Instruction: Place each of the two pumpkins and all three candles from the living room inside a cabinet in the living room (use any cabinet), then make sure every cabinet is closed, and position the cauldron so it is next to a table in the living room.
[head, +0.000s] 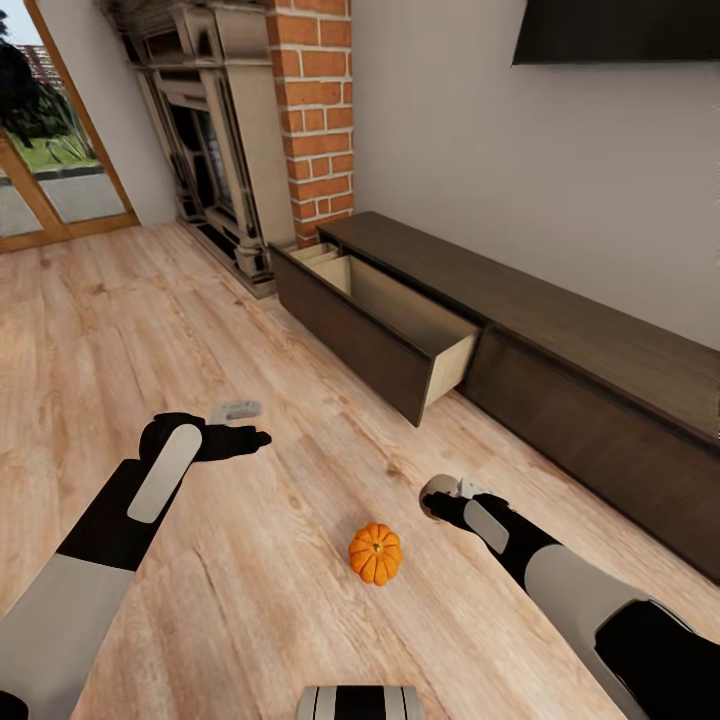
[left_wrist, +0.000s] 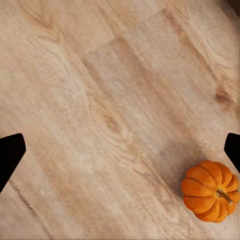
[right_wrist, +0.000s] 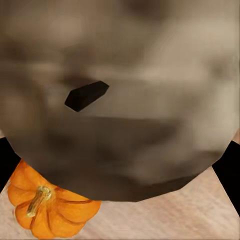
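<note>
My right gripper is shut on a stubby beige-grey candle and holds it above the wood floor. In the right wrist view the candle sits close to the lens, its dark wick visible, between the black fingers. An orange ribbed pumpkin lies on the floor just left of that gripper, and its edge peeks out beneath the candle. My left gripper hovers open over bare floor, its fingers far apart, with the pumpkin off to one side. The long dark cabinet has one drawer pulled open.
The cabinet runs along the right wall under a dark screen. An ornate fireplace and a brick column stand at the back, with a glass door at far left. A small grey shape shows just beyond the left gripper.
</note>
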